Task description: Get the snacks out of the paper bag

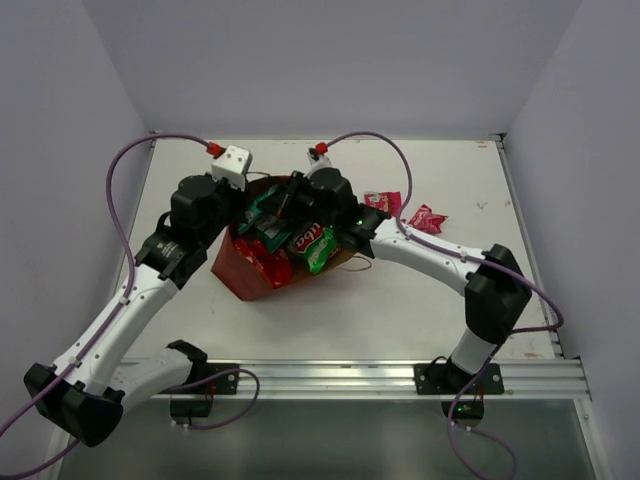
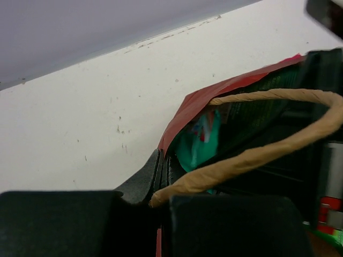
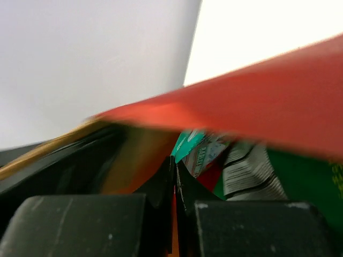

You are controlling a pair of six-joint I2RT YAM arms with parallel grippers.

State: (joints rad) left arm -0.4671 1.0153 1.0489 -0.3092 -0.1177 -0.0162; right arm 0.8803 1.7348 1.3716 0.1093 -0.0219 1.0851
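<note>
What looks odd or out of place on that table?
The paper bag stands roughly upright, with shiny packets bulging from its mouth. The left gripper pinches its red rim, and the right gripper is inside the bag at a teal packet. Pink packets lie loose on the table beside the right arm.

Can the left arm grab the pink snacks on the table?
Probably not now: the left gripper is shut on the paper bag, and the right arm lies between it and the pink snacks.
</note>
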